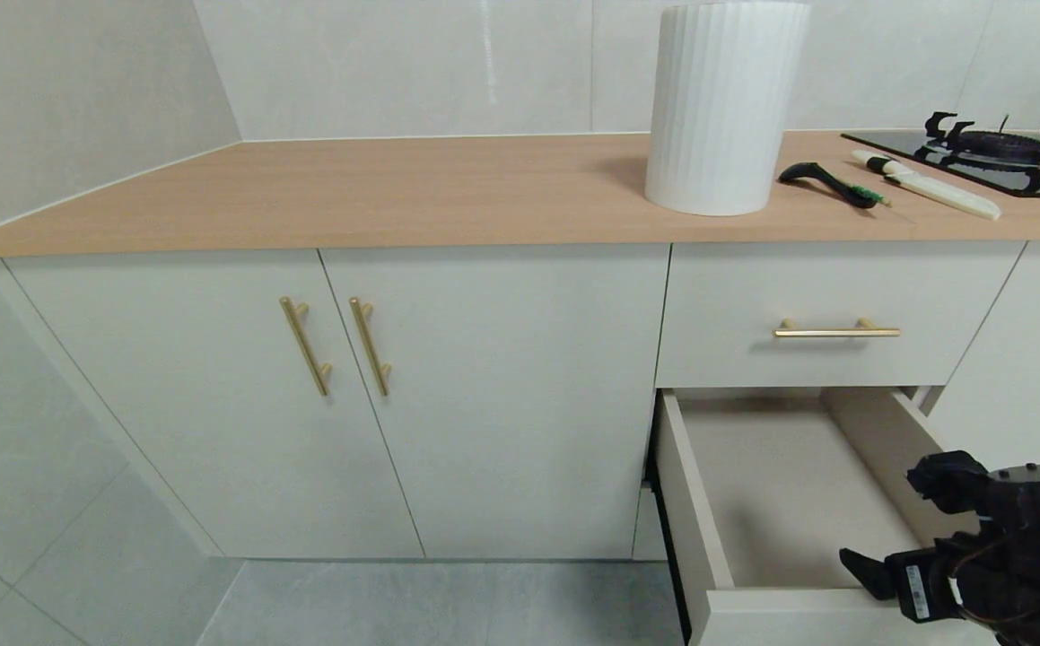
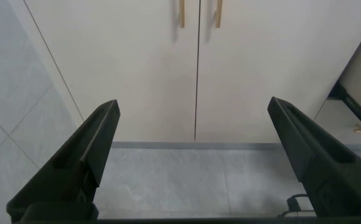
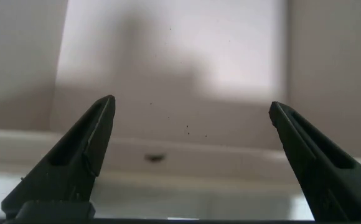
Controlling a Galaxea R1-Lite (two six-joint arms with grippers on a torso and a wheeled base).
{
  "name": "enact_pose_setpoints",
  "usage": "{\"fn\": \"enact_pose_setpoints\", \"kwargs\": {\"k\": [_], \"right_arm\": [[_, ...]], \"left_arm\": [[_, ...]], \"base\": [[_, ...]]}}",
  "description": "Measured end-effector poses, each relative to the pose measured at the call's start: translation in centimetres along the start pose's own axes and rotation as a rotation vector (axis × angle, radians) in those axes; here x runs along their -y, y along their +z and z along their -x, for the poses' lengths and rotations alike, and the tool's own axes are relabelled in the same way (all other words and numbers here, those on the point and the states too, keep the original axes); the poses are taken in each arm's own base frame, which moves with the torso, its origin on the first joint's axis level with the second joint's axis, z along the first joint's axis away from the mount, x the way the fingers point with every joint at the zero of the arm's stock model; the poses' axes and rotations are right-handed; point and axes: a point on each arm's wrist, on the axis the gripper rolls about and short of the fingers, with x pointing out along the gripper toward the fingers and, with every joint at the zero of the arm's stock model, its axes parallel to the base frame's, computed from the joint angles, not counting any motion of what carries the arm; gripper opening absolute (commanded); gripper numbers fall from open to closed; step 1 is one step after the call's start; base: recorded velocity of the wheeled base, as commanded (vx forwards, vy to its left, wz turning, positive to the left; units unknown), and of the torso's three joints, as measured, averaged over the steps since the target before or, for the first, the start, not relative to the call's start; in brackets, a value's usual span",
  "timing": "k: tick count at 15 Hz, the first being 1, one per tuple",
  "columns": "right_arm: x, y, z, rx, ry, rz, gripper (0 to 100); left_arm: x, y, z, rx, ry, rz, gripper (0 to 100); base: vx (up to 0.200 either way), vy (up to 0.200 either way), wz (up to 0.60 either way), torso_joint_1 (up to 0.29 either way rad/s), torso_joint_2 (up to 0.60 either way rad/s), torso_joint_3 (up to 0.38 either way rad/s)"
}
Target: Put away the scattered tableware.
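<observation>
On the wooden countertop [image 1: 394, 188], right of a tall white ribbed container [image 1: 721, 108], lie a black-handled utensil with a green tip [image 1: 829, 184] and a white knife [image 1: 928, 187]. Below them the lower drawer [image 1: 677, 484] is pulled out and bare inside. My right gripper [image 1: 887, 529] is open at the drawer's front right corner, holding nothing; the right wrist view looks past its fingers [image 3: 75, 162] onto the drawer floor [image 3: 180, 74]. My left gripper [image 2: 193, 162] is open and empty, low before the cabinet doors [image 2: 199, 62].
A black gas hob [image 1: 1000, 148] sits at the counter's far right. The upper drawer with a gold handle [image 1: 835, 332] is closed. Two cabinet doors with gold handles [image 1: 306, 345] stand closed on the left. Grey tiled floor [image 1: 349, 601] lies below.
</observation>
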Motion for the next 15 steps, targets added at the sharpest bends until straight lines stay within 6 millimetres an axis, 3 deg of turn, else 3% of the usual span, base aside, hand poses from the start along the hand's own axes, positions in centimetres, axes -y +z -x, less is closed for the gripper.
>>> {"fn": "enact_pose_setpoints", "kwargs": {"k": [10, 13, 15], "right_arm": [[-0.1, -3.8, 4.1, -0.071, 0.080, 0.056, 100], [-0.1, -3.7, 4.6, -0.063, 0.108, 0.057, 100], [-0.2, -2.1, 4.5, -0.004, 0.103, 0.043, 100]], "left_arm": [[0.0, 0.0, 0.0, 0.000, 0.001, 0.000, 100], [0.0, 0.0, 0.0, 0.000, 0.001, 0.000, 100], [0.0, 0.0, 0.0, 0.000, 0.001, 0.000, 100]], "base": [[0.000, 0.000, 0.00, 0.000, 0.00, 0.000], [0.000, 0.000, 0.00, 0.000, 0.00, 0.000], [0.000, 0.000, 0.00, 0.000, 0.00, 0.000]]}}
